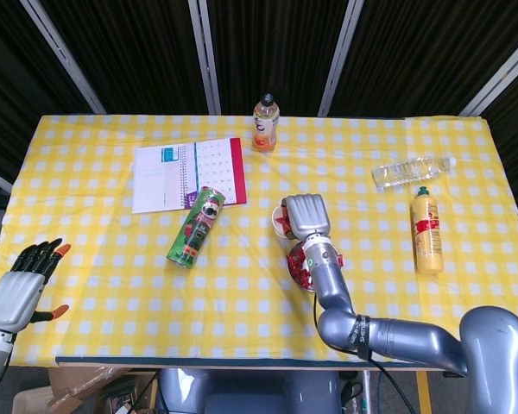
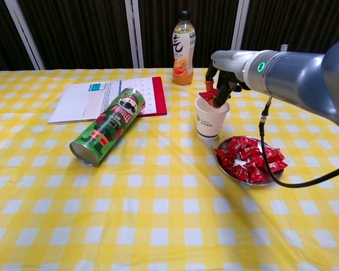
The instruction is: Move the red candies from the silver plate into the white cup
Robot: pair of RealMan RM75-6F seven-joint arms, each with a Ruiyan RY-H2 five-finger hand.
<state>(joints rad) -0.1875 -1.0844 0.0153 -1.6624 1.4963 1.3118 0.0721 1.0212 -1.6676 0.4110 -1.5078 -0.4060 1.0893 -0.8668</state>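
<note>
The right hand point(image 2: 219, 84) hangs directly above the mouth of the cup point(image 2: 211, 117), its fingers point(image 2: 216, 97) pinched on one red candy point(image 2: 207, 96) that sits just over the rim. Held there, the candy would likely fall straight into the cup once the pinch loosens, so the release looks like the step in hand. From the head view the hand point(image 1: 305, 216) covers most of the cup point(image 1: 281, 222), which fits that alignment; whether anything already lies inside the cup cannot be told.

The rest of the candies point(image 2: 250, 159) remain heaped on the plate point(image 2: 274, 177), which stands just beside the cup on the right arm's side, so each trip between the two is short. With the pile this full, the task seems to be at an early stage.

The left hand point(image 1: 19, 291) hovers over the near-left corner of the bench point(image 1: 112, 285), fingers spread and holding nothing, well clear of the work.

A chips can point(image 2: 106, 133) lies on its side near the notebook point(image 2: 104, 98), and a juice bottle point(image 2: 183, 48) stands behind the cup; none crowd the path from plate to cup.
</note>
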